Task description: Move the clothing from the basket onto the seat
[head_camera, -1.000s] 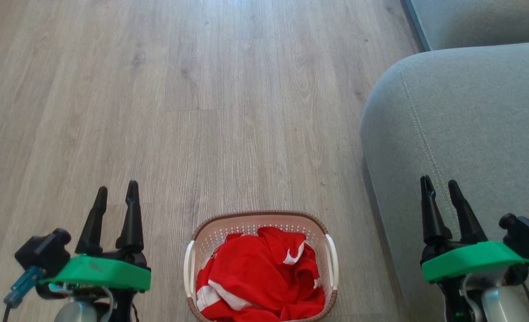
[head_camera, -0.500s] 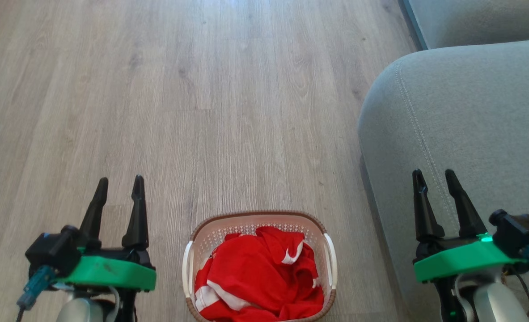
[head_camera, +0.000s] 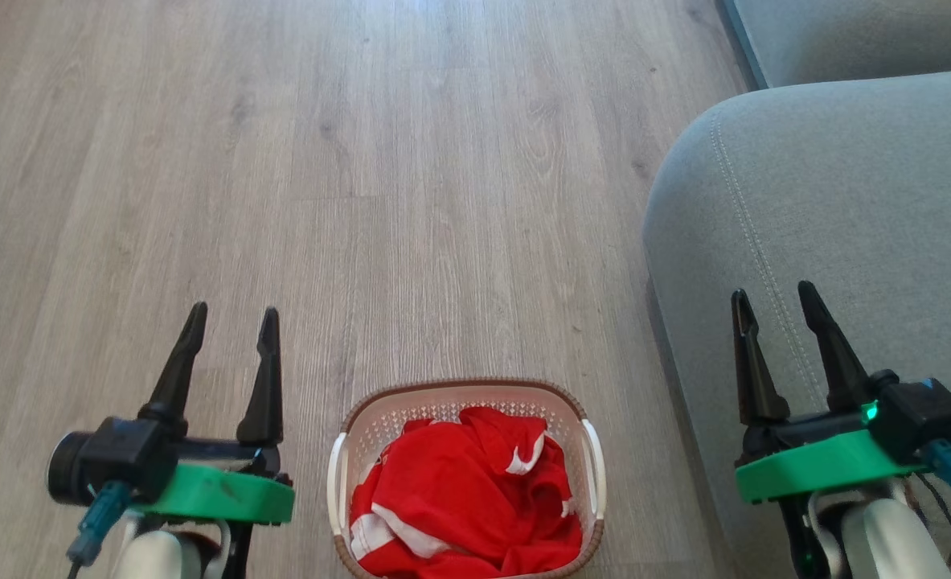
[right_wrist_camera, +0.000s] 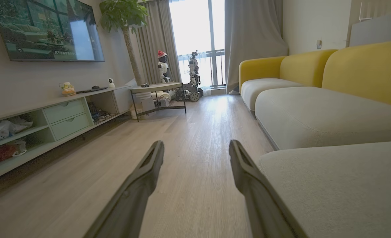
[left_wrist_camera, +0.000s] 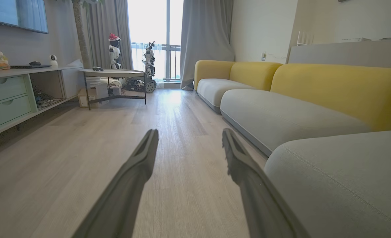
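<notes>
nothing was done yet: the clothing (head_camera: 467,498) lay heaped in the basket (head_camera: 459,392) on the floor (head_camera: 443,201), none on the seat (head_camera: 845,201) to my right. my left pincer (head_camera: 234,309) and right pincer (head_camera: 771,289) stood wide and empty, flanking the basket.

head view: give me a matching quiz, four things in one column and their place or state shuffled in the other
Things:
1. clothing
2. basket
3. seat
4. left gripper

Place or state:
A. open, fingers over the floor
B. heaped in the basket
C. on the floor, left of the seat
D. grey-green, along the right side

Pairs: 1-B, 2-C, 3-D, 4-A
</notes>
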Robot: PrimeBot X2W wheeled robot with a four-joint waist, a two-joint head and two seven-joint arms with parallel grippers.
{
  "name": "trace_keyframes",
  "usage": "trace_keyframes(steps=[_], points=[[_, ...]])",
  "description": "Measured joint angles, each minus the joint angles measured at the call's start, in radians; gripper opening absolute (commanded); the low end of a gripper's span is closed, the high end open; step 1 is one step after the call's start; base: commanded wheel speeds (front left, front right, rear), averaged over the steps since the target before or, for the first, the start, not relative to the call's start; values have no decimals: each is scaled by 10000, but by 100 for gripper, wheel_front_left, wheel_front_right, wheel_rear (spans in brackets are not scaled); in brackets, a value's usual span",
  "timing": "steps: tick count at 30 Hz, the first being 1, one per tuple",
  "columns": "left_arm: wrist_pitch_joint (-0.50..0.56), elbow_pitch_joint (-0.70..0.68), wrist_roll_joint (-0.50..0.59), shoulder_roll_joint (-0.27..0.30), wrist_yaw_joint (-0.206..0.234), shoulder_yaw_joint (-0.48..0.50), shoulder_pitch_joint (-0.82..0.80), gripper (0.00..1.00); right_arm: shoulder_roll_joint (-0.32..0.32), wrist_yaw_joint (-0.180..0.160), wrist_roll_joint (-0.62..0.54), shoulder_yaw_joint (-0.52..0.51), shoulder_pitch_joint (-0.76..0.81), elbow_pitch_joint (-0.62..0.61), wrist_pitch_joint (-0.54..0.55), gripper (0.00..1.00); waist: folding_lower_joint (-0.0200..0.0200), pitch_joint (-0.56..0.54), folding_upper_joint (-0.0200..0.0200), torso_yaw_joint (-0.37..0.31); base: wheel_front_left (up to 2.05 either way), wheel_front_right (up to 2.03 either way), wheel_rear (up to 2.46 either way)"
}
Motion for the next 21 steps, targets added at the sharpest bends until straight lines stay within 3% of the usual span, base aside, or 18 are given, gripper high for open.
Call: trace_keyframes(steps=[21], points=[[-79, -54, 374, 8, 8, -13, -1, 100, -12, 6, -359, 58, -1, -92, -100, 100, 0, 101, 0, -32, 0, 0, 0]])
